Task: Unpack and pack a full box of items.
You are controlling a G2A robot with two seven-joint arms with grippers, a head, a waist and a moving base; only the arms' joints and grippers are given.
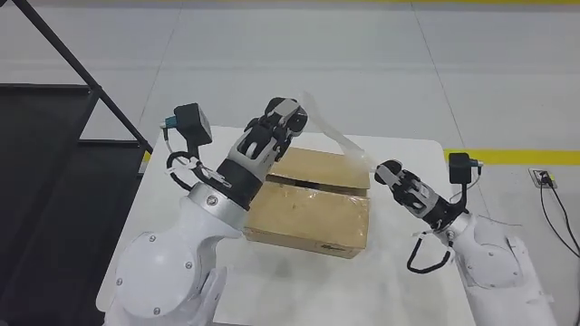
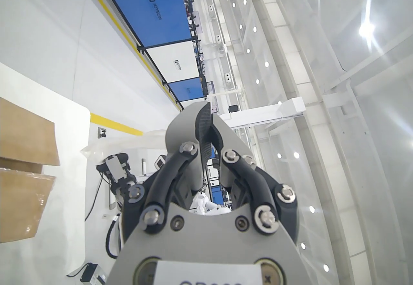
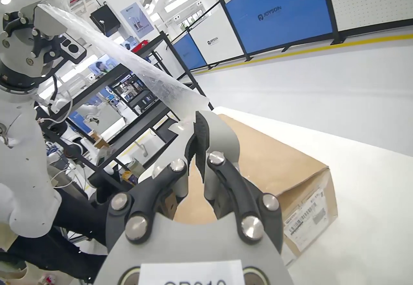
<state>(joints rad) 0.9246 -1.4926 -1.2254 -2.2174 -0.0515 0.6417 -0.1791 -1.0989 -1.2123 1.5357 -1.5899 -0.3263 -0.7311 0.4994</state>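
A brown cardboard box [image 1: 308, 204] lies flaps-closed in the middle of the white table [image 1: 399, 272]. A clear plastic film [image 1: 331, 131] stretches in the air above the box's far right corner. My left gripper [image 1: 294, 113] is shut on its upper end, raised over the box's far edge. My right gripper [image 1: 382, 170] is shut on the lower end, just off the box's right side. In the right wrist view the film [image 3: 129, 60] runs taut from the left gripper [image 3: 37, 13] down to the right gripper [image 3: 198, 131], with the box [image 3: 274, 170] beneath. The left gripper [image 2: 209, 125] points upward, away from the box [image 2: 25, 144].
A black metal rack [image 1: 54, 145] stands off the table's left side. The table's rounded edges lie close around the box, with bare surface at the right front [image 3: 371, 186]. Grey floor with a yellow line [image 1: 517, 156] lies beyond.
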